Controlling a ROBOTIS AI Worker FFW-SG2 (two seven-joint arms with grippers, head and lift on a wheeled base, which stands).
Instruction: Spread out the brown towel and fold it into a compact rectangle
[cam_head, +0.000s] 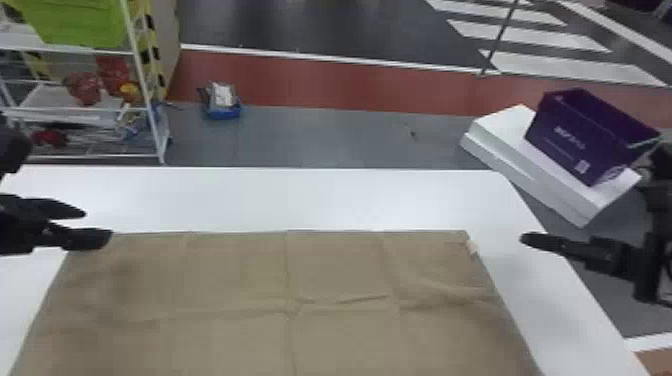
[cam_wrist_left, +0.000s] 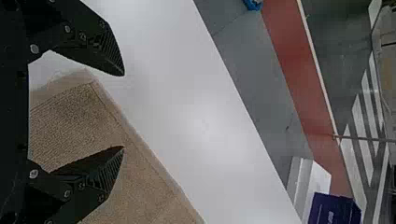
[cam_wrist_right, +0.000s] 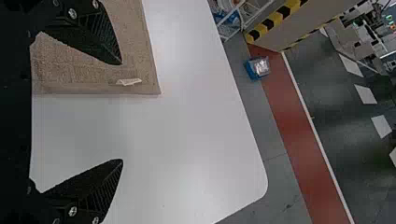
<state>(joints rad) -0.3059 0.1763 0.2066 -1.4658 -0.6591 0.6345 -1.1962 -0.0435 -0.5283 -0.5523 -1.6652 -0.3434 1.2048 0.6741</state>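
Note:
The brown towel (cam_head: 340, 280) lies spread flat on the white table, with crease lines and a few wrinkles toward its right side. A small pale tag (cam_head: 472, 247) marks its far right corner. My left gripper (cam_head: 98, 226) is over the towel's far left corner, fingers apart; in the left wrist view the left gripper (cam_wrist_left: 124, 111) stands open above the towel (cam_wrist_left: 140, 186). Off the towel's right edge is my right gripper (cam_head: 522, 239). In the right wrist view the right gripper (cam_wrist_right: 122, 112) is open, near the tagged corner of the towel (cam_wrist_right: 135, 51).
The white table (cam_head: 300, 200) extends beyond the towel's far edge and to both sides. Past it on the floor stand a wire shelf (cam_head: 160, 135) at left, a small blue bin (cam_head: 222, 112), and a purple box (cam_head: 580, 140) on white slabs (cam_head: 540, 185) at right.

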